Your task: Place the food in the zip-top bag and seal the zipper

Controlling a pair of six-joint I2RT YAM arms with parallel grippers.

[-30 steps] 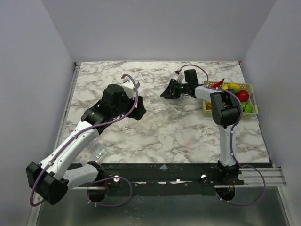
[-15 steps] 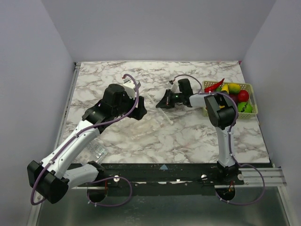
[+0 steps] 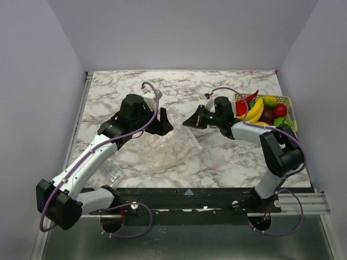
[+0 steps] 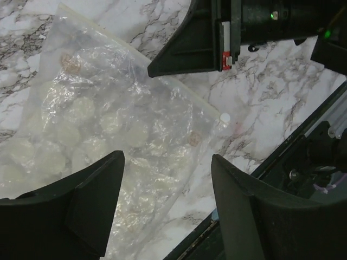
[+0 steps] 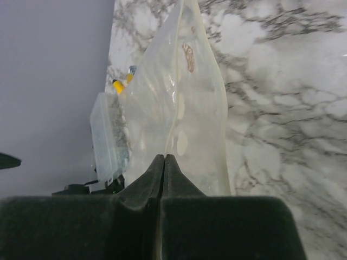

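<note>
Right gripper [image 5: 164, 160] was clamped tight, jaws fully together on the edge of the clear, floppy plastic zip-top bag [image 5: 179, 103], which stretched lengthwise straight out ahead of them. Left gripper [image 4: 168, 179] hung jaws wide apart, empty, the bag just below. The glossy red, yellow and green toy food [image 3: 265, 111] sat behind the right jaws in the pale yellow mesh basket [image 3: 288, 101], right arm nearer.

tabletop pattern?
The table is white marble with grey veining; the top external view shows it best.
</note>
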